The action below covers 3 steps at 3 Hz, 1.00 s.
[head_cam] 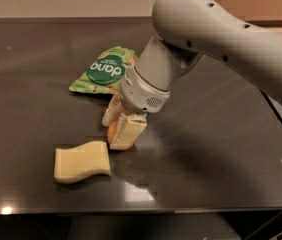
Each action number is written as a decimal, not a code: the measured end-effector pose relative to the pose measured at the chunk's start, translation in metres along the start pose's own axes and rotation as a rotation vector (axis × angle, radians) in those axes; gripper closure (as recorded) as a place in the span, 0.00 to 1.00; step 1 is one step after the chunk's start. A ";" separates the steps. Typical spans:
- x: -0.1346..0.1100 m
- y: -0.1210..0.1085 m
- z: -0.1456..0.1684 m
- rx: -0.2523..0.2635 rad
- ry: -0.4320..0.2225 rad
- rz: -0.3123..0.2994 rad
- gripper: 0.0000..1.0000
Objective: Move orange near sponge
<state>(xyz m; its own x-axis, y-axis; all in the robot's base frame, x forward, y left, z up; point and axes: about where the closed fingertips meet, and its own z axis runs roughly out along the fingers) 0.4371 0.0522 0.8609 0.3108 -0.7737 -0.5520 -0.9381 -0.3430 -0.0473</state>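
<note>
Tool (116, 135) opening around the orange (112, 131), low over the bench (221, 154), just beside the sponge (81, 161).

The orange sits between the tool's two pale fingers (127, 131); only a sliver of its skin shows at the left edge of the near finger and under its tip. It is at bench level, though I cannot tell whether it rests on the surface. The sponge lies flat to the lower left of the tool, its right corner close to the orange but not clearly touching it. The green snack bag (102, 71) lies behind the tool, farther back on the bench. The grey arm (221, 39) reaches in from the upper right.
</note>
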 end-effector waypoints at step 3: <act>-0.003 0.001 0.000 0.002 0.003 -0.006 0.00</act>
